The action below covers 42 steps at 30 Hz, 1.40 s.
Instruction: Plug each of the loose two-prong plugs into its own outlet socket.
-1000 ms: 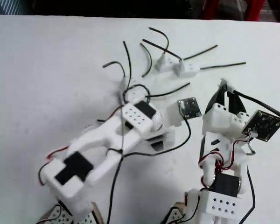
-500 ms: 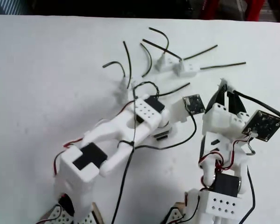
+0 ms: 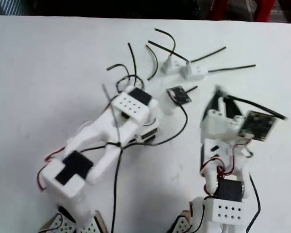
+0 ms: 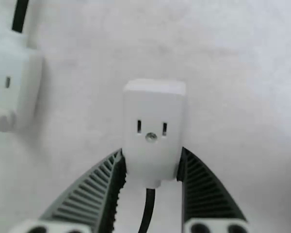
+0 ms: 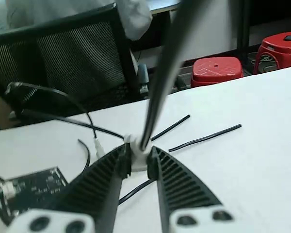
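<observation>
The left claw [image 4: 152, 154] pinches a white socket [image 4: 154, 111] by its sides. The right claw [image 5: 139, 150] is clamped on a small white plug [image 5: 137, 161] whose black cord [image 5: 167, 63] rises. Two more corded white pieces [image 3: 184, 69] lie farther back on the table [image 3: 48, 63].

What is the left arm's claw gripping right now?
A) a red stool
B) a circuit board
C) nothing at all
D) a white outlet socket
D: in the left wrist view, the left gripper clamps both sides of the white outlet socket, whose two slots face the camera.
</observation>
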Available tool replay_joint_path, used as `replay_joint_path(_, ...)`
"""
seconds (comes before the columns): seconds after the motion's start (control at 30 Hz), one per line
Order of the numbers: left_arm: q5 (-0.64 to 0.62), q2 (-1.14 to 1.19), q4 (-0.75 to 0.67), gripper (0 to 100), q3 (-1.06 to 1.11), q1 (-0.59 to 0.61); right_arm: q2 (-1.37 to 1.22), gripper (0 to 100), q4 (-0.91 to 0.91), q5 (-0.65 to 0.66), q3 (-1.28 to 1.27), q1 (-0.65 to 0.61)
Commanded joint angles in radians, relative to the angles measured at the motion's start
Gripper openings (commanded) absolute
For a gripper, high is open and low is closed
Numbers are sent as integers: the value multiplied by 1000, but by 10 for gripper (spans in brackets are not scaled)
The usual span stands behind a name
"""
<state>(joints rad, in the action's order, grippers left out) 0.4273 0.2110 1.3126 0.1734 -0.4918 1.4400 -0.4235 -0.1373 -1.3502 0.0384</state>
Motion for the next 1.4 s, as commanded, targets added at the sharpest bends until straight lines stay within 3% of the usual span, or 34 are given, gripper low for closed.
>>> replay_joint_path(0.0, 14, -177, -18, 27, 63, 31, 4, 17, 12, 34, 0, -76)
replay_joint_path(0.1, 15, -254, -74, 59, 132, 62, 4, 17, -12, 38, -5, -113)
replay_joint_path(0.33, 14, -311, -112, 253, 195, 94, 4, 17, -51, 31, -5, -151)
replay_joint_path(0.6, 5, -315, -129, 252, 198, 87, 4, 17, -44, 28, -5, -119)
replay_joint_path(0.83, -38, -314, -305, 254, 304, 38, 5, 17, -30, 28, -2, -82)
replay_joint_path(1.0, -43, -312, -350, 254, 310, -16, 5, 17, -30, 28, -3, -82)
replay_joint_path(1.13, -46, -242, -344, 252, 235, -13, 5, 17, -30, 28, -3, -82)
replay_joint_path(1.37, -46, 91, -224, 251, -48, 4, 5, 17, -33, 28, -6, -82)
